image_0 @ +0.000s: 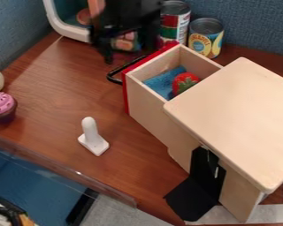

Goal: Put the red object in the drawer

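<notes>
- Far left of the drawer [147, 106], a toy cupcake [3, 105] with bumpy pink frosting and a dark, rounded cup sits on the wood-grained tabletop [55, 84].
- Left of the drawer and toward the camera, a smooth white piece [92, 136] stands upright, a rounded stem on a squarish foot (rather like a chess pawn).
- Beyond the drawer's front, on its far left side, the black gripper [129, 54] hangs over the tabletop. Its fingers look parted, with no grasp on the berry.
- At the drawer's front, a thin black wire handle [112, 78] juts from a flat red panel [125, 92]; the sides are pale, plain wood.
- Inside the drawer, a soft-looking blue cloth [162, 84] lies just left of the red strawberry [185, 82], plump and green-leafed, so the red object appears to be where it belongs. From the gripper it lies rightward and toward the camera, past the red panel (its long axis is hard to judge). The placing seems done; what remains is probably just keeping clear.
- Behind the drawer stand two ridged metal cans [174, 24] [206, 37].
</notes>
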Available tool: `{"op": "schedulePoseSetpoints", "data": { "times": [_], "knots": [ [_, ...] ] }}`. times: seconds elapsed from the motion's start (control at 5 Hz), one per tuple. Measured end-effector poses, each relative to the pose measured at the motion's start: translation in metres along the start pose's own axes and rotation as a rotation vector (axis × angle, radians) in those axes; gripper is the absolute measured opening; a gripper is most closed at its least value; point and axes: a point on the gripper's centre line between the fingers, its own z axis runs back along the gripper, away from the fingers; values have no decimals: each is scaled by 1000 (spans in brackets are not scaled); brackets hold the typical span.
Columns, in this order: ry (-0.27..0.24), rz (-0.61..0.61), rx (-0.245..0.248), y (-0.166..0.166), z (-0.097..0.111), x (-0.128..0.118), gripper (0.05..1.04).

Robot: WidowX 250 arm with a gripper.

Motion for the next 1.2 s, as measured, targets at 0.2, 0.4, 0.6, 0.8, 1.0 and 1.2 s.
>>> {"op": "schedulePoseSetpoints", "data": {
  "times": [0.2, 0.4, 0.6, 0.8, 1.0, 1.2],
  "knots": [
    [12, -92, 33, 13, 1, 4, 1001],
    [28, -127, 3, 27, 15, 13, 1001],
    [28, -135, 1, 27, 16, 13, 1001],
    [30, -134, -1, 27, 16, 13, 1001],
    [30, -134, -1, 27, 16, 13, 1001],
    [30, -134, -1, 27, 16, 13, 1001]
  ]
}}
